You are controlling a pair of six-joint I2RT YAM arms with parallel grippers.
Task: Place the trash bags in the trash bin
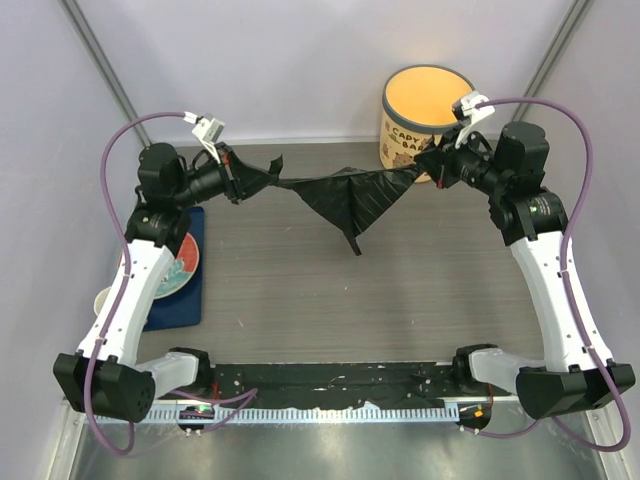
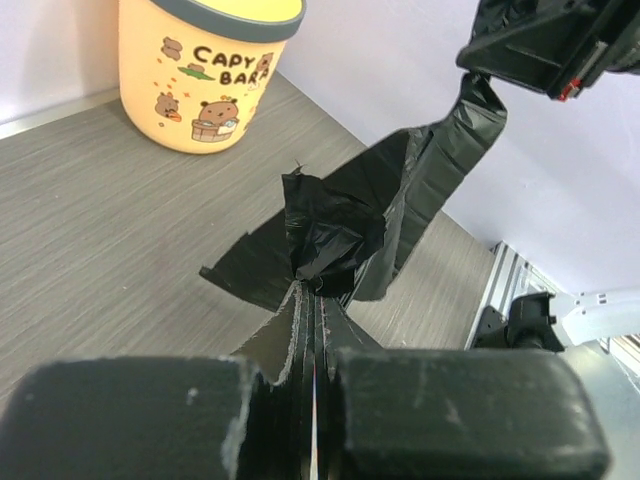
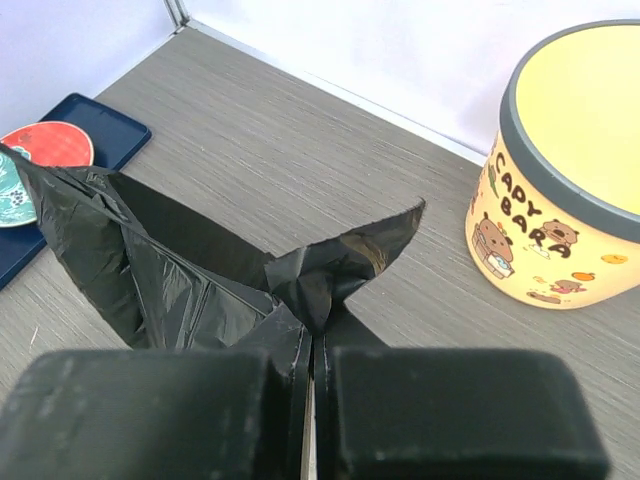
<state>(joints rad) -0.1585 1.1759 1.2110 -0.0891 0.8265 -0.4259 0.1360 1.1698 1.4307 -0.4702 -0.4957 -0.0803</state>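
Stretching between the two arms, the trash bag [image 1: 350, 198] is a thin, glossy black film, creased and partly unfolded, held above the table [image 1: 300, 300] near its far edge. Its middle sags into a downward-pointing flap and its ends narrow into twisted strips. The left end effector [image 1: 240, 181] has its fingers pressed together on one bunched end of the film, and the right end effector [image 1: 429, 166] pinches the other end likewise; both wrist views show the film caught between the fingers. The trash bin [image 1: 403, 140], a cream-yellow cylinder with a dark grey rim and capybara pictures, stands upright at the far edge toward the right corner, just beyond the right end effector. Its open mouth shows a plain orange-yellow interior. At the left edge a blue tray [image 1: 193, 300] carries a red-and-teal plate [image 1: 182, 270].
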